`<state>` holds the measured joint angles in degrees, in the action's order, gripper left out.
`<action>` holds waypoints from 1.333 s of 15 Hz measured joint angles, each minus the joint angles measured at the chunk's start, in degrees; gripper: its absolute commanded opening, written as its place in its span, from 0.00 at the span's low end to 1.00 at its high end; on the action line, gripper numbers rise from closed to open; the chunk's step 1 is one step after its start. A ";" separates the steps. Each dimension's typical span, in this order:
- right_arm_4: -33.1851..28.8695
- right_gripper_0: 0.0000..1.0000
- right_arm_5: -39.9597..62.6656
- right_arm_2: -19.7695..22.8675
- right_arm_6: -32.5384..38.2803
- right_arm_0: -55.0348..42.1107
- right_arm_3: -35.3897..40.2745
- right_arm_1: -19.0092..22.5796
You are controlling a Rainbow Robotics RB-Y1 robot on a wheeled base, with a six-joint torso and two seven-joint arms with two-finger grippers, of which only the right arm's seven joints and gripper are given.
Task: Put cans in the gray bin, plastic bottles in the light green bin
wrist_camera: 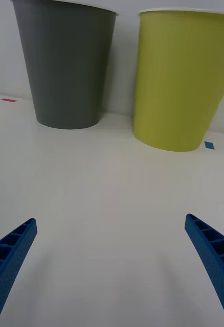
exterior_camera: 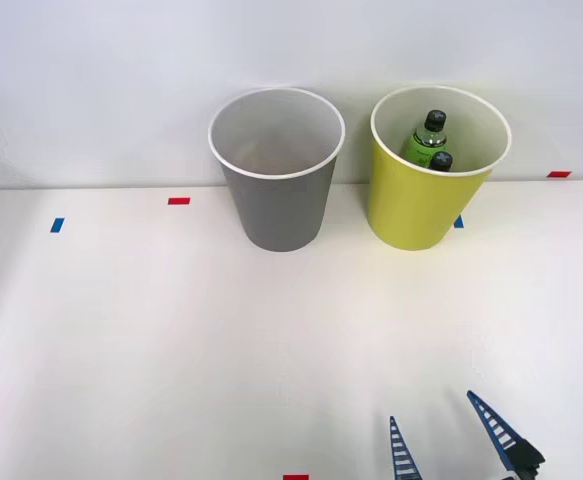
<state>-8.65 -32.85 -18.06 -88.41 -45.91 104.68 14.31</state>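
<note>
The 2 green bottles (exterior_camera: pixel 428 140) stand inside the light green bin (exterior_camera: pixel 411 205); no can lies on the table (exterior_camera: pixel 171 340) — sorting looks finished. The right gripper (exterior_camera: pixel 449 432), spread wide and empty, needs only to retreat — the gray bin (exterior_camera: pixel 276 205) stands at the table's far edge

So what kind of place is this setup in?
Probably a lab test bench for sorting: a plain white table with coloured tape marks, a gray bin and a light green bin against a bare wall.

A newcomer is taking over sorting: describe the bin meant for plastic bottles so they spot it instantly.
Two tall tapered bins stand at the white table's far edge. Take the light green bin, on the robot's right of the gray bin. Two green bottles with black caps stand inside.
</note>
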 measured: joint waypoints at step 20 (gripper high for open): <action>0.65 1.00 -0.30 0.39 0.16 -1.99 0.00 0.02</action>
<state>-8.00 -33.14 -17.67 -88.25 -47.90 104.68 14.33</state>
